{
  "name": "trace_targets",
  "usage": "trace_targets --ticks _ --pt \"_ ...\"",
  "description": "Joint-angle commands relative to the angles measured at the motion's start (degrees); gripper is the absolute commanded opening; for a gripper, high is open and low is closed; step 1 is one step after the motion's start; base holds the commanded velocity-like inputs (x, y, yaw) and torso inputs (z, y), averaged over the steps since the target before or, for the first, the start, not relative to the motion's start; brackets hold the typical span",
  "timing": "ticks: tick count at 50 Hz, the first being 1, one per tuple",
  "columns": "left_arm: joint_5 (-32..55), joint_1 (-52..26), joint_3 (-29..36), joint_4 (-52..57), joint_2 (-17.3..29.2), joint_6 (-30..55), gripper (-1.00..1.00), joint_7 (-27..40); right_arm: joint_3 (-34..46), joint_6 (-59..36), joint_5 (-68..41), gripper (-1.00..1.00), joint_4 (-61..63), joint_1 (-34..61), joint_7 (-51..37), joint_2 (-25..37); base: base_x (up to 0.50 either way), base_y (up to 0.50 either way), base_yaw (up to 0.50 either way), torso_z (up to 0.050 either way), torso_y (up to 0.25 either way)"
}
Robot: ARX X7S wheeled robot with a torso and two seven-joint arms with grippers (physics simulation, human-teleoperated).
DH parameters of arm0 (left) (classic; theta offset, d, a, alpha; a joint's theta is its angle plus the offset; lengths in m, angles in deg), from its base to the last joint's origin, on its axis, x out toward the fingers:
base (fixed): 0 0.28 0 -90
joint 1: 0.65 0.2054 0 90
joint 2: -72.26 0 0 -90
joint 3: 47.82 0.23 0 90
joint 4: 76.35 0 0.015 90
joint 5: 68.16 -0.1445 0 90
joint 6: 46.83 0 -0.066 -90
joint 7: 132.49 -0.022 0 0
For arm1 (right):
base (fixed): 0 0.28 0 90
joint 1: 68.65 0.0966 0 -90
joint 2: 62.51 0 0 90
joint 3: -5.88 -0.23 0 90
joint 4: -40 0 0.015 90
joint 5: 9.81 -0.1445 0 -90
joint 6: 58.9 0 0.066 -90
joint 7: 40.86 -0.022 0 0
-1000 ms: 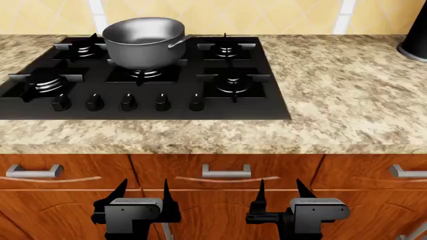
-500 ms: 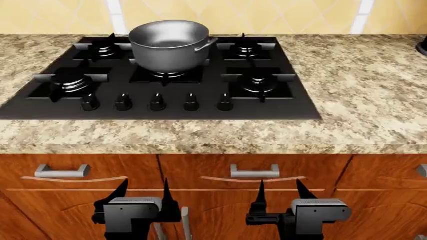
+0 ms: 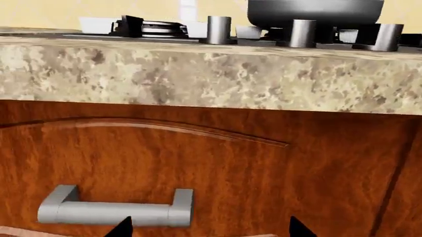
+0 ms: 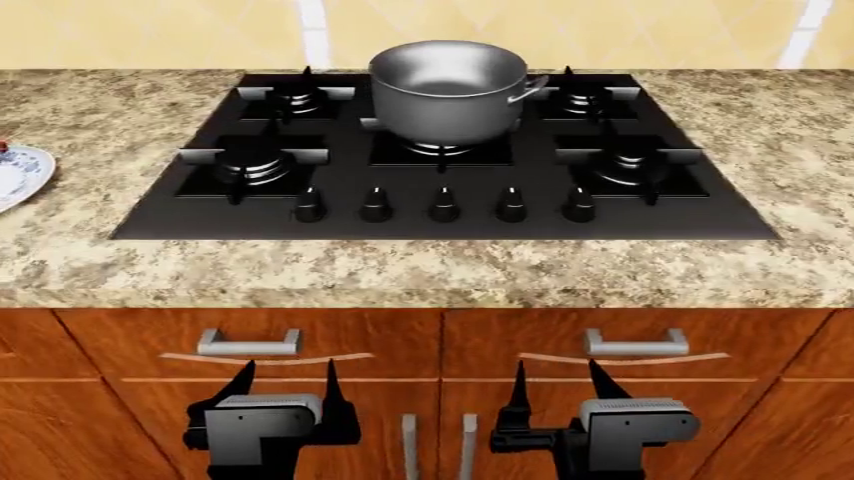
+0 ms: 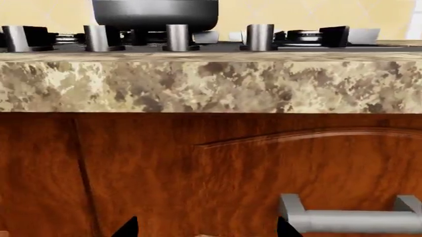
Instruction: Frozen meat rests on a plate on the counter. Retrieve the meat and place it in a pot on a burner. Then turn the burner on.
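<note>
The grey metal pot stands on the middle rear burner of the black cooktop. The edge of the white, blue-patterned plate shows on the speckled counter at the far left. A tiny reddish bit sits at its top edge; the meat is otherwise out of view. My left gripper and right gripper hang open and empty in front of the wooden cabinets, below the counter edge. The left wrist view and right wrist view show only the fingertips, spread apart. The pot shows above the counter edge in both.
A row of several black knobs lines the cooktop's front. Drawer handles and two vertical door handles are on the cabinet front near my grippers. A drawer handle sits close to the left fingertips.
The head view has swung left: pot and cooktop have slid right in the picture, and the plate has come into view at the left edge. Both grippers stay open and low.
</note>
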Motion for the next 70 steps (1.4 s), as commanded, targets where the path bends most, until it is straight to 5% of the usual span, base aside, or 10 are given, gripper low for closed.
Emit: trace_targets --ticks 1,70 --pt "0.79 -0.02 0.88 -0.35 0.81 -0.29 1.00 0.84 0.98 0.82 -0.72 1.00 -1.07 0.36 -0.60 0.77 0.00 0.50 0.00 0.000 0.000" --pt "3.91 -0.37 4.31 0.21 3.90 0.16 1.00 4.57 5.00 0.42 -3.11 1.00 -0.66 0.89 -3.64 3.77 0.00 0.50 0.00 0.000 0.000"
